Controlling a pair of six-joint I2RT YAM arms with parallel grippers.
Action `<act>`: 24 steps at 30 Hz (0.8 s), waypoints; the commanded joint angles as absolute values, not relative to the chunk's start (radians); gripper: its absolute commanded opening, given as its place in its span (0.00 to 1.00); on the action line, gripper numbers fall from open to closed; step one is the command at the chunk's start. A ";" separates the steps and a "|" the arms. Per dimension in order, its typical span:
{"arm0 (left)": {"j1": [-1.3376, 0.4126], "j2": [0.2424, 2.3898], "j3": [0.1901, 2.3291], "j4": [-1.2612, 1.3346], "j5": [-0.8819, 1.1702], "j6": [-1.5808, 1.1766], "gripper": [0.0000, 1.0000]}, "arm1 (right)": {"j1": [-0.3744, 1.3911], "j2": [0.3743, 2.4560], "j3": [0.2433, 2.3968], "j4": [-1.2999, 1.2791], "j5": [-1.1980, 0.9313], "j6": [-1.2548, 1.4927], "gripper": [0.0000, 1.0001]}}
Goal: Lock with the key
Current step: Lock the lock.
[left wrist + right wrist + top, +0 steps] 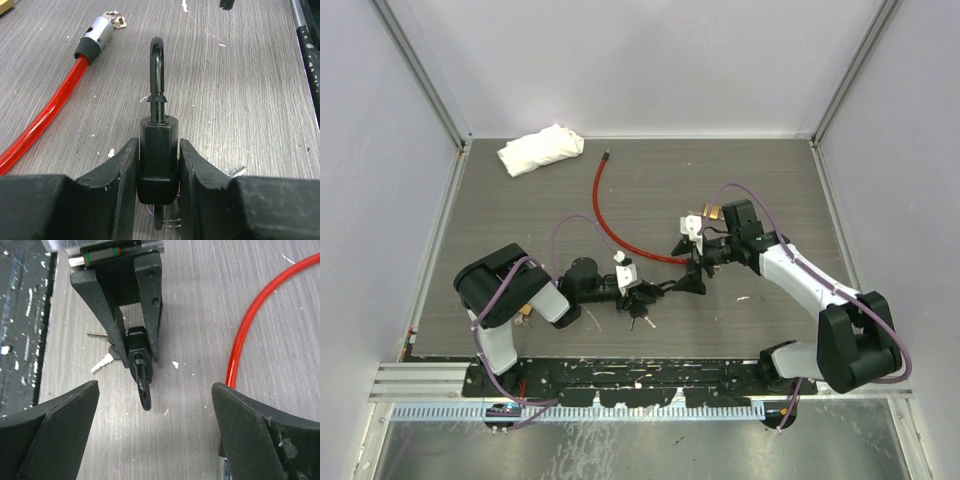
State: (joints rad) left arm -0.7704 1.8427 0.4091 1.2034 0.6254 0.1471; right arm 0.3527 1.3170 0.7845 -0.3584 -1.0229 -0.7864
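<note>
While the left claw (159, 146) pinches the black lock (159, 131) by its body, shackle (157, 65) pointing to 3 o'clock in the top view, the right claw (155, 390) stands wide open and empty, facing that shackle. Keys (640, 318) lie at the lock's 6 o'clock; a red cable (45, 125) curves at its 12 o'clock.

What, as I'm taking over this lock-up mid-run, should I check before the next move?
1. Grip: left end effector clamps lock between both fingers, ok.
2. Readiness: right end effector open, ok.
3. Alignment: it faces the lock's loop, ok.
4. Key seated in lock: cannot tell; keys show behind its body.
5. Cable: red cable's metal end lies apart from lock on table, ok.
</note>
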 commanded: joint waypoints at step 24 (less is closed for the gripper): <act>-0.773 1.883 0.396 1.016 0.578 0.175 0.00 | 0.328 1.406 0.797 -0.483 -1.067 -1.168 0.35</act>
